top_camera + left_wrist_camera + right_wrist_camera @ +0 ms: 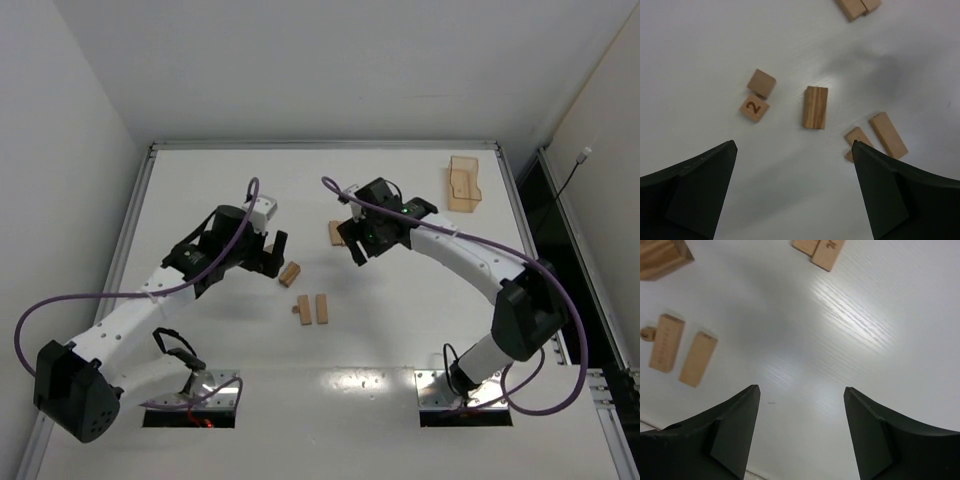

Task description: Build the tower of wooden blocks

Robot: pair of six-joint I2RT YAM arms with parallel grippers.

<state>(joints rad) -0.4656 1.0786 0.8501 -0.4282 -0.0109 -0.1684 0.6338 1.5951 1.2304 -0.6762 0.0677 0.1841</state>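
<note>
White tabletop (200,180) carries scattered wood blocks (322,308), none visibly stacked yet. Just left of the grooved bar (815,107), the left gripper (794,147) hovers with jaws wide; I'd centre it over that bar, jaws across the narrow width, then lower straight. Right of the bar, the right gripper (801,390) hangs spread, empty.
</note>
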